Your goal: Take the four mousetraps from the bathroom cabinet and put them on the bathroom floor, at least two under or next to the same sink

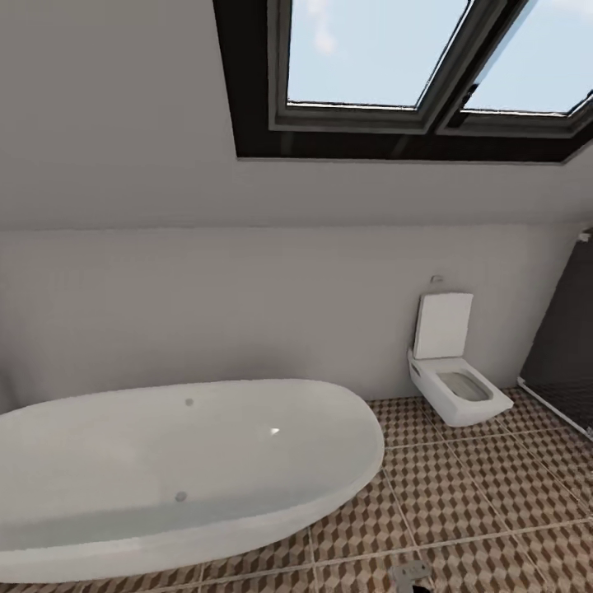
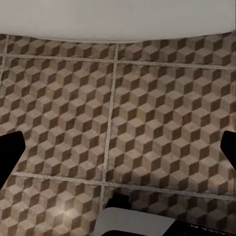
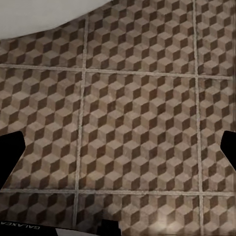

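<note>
The mousetraps, the cabinet and the sink are out of view. The bathroom floor [image 1: 461,502], tiled in a brown, beige and white cube pattern, spreads in front of me. My left gripper [image 2: 118,152] hangs open over bare tiles, its dark fingertips [image 2: 10,155] far apart with nothing between them. My right gripper [image 3: 118,152] is open in the same way over bare floor [image 3: 137,123]. A pale curved edge of the bathtub [image 2: 118,19] lies just beyond the left gripper.
A large white oval bathtub [image 1: 173,469] fills the near left against the white wall. A white wall-hung toilet [image 1: 453,379] with its lid up stands at the back right. A dark shower area [image 1: 568,346] borders the far right. Skylights [image 1: 412,58] sit in the sloped ceiling.
</note>
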You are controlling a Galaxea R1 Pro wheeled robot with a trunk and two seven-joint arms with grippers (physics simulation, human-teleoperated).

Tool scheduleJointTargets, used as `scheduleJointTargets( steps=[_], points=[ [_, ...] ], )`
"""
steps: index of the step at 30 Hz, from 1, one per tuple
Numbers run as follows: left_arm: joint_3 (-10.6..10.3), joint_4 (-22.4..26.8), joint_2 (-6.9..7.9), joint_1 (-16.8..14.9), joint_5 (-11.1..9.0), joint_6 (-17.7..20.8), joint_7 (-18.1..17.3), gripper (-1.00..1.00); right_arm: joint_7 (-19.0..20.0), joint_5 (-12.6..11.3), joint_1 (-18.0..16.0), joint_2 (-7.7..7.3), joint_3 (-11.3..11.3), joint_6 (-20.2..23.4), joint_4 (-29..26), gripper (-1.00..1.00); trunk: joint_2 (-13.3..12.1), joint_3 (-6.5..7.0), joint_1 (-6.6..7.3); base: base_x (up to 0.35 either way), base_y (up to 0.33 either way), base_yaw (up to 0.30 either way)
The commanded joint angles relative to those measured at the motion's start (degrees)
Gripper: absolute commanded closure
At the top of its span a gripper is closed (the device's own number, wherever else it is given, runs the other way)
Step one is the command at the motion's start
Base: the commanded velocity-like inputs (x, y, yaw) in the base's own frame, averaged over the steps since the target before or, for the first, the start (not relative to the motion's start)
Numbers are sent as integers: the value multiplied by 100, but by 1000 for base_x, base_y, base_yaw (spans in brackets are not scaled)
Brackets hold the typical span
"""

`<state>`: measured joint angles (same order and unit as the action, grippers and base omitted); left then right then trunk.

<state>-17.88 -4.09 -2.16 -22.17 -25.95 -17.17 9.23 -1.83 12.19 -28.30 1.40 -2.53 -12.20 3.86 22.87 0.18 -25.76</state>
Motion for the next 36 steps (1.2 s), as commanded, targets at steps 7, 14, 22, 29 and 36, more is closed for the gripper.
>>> scheduleJointTargets(
  steps=[7, 14, 22, 29, 36],
  points=[
    [-49, -21, -4, -6, -35, -32, 8, -100, -19, 47, -9, 0, -30, -37, 27, -100, 5, -2, -3, 0, 0, -293],
    [-49, -21, -4, -7, -36, -32, 8, -100, -19, 47, -9, 0, -36, -37, 27, -100, 5, -2, -3, 0, 0, -293],
    [-49, -21, -4, -7, -35, -32, 8, -100, -19, 47, -9, 0, -37, -37, 26, -100, 5, -2, -3, 0, 0, -293],
    [-49, -21, -4, -5, -35, -32, 8, -100, -19, 47, -9, 0, -37, -37, 26, -100, 5, -2, -3, 0, 0, -292],
    [-49, -21, -4, -4, -34, -32, 8, -100, -19, 47, -9, 0, -37, -37, 27, -100, 5, -2, -3, 0, 0, -292]
  ],
)
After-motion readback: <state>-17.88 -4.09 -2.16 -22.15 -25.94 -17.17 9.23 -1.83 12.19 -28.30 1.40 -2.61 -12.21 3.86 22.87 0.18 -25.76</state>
